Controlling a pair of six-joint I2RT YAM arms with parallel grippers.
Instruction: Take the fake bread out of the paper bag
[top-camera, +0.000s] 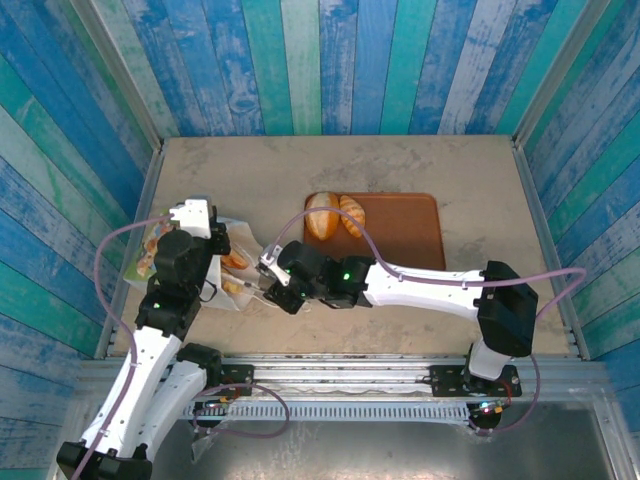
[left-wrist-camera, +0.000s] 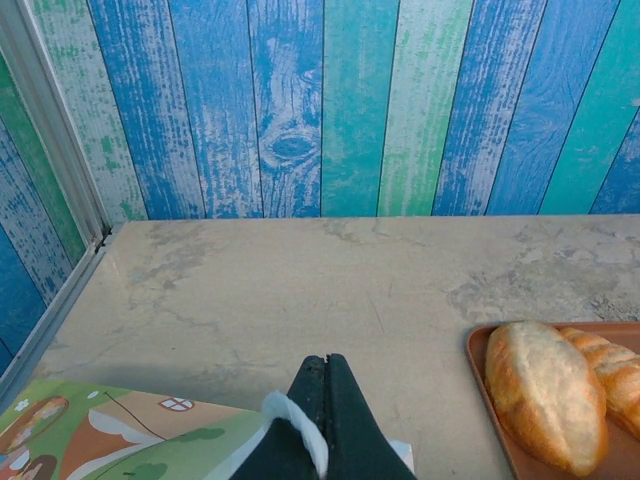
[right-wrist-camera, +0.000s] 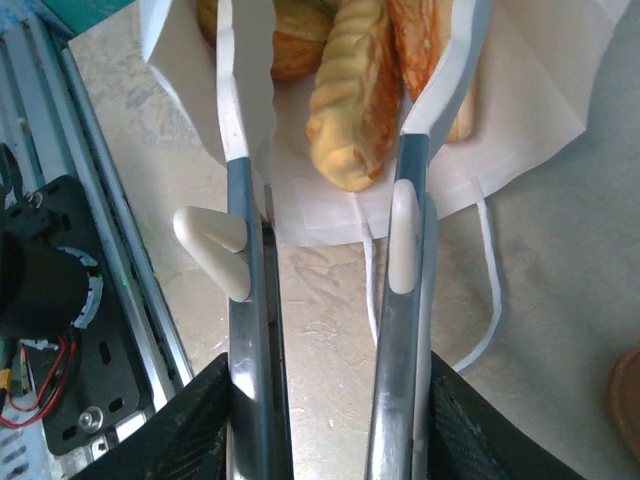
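Note:
The paper bag (top-camera: 150, 252) lies on its side at the left of the table, its mouth facing right. My left gripper (left-wrist-camera: 327, 365) is shut on the bag's white top edge (left-wrist-camera: 300, 425), above the printed side (left-wrist-camera: 120, 440). My right gripper (right-wrist-camera: 345, 40) is open, its long white-tipped fingers (right-wrist-camera: 232, 90) reaching into the bag's mouth (right-wrist-camera: 300, 190). A ridged oblong piece of fake bread (right-wrist-camera: 350, 110) lies between them, close to the right finger, with several more pieces behind it. Two more loaves (top-camera: 322, 215) (top-camera: 352, 213) lie on the brown tray (top-camera: 405, 235).
The bag's cord handles (right-wrist-camera: 490, 290) trail on the table under my right gripper. The metal rail (right-wrist-camera: 70, 150) of the table's near edge runs on the near side of it. Blue-green plank walls (left-wrist-camera: 320, 100) close in the table on three sides.

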